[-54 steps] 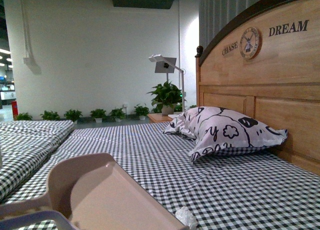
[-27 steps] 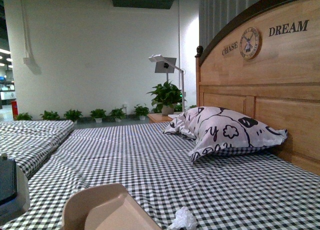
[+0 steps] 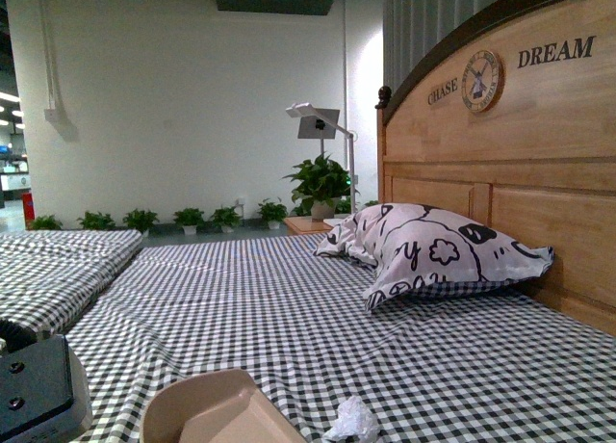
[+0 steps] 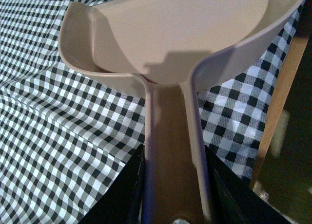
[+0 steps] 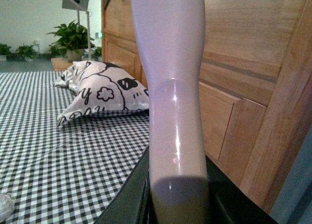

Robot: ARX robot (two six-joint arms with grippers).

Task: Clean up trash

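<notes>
The trash (image 3: 352,421), a small whitish crumpled wad, lies on the checked bedsheet at the bottom of the front view; a sliver of it shows in the right wrist view (image 5: 4,205). The pale pink dustpan (image 3: 214,409) sits low just left of it, its open mouth toward the wad. My left gripper (image 4: 173,185) is shut on the dustpan's handle (image 4: 171,136); the pan (image 4: 185,34) hangs over the sheet. My right gripper (image 5: 178,197) is shut on the pale pink brush handle (image 5: 170,78), which stands upright; the bristles are out of view.
A white pillow with black doodles (image 3: 443,255) lies against the wooden headboard (image 3: 510,164) on the right. A dark part of my left arm (image 3: 34,390) shows at bottom left. A second checked bed (image 3: 48,270) is at left. A lamp and plants stand beyond the bed.
The dustpan has dropped lower and shrunk in the front view, leaving the wad fully visible beside it. The dark left arm part has come into view at bottom left.
</notes>
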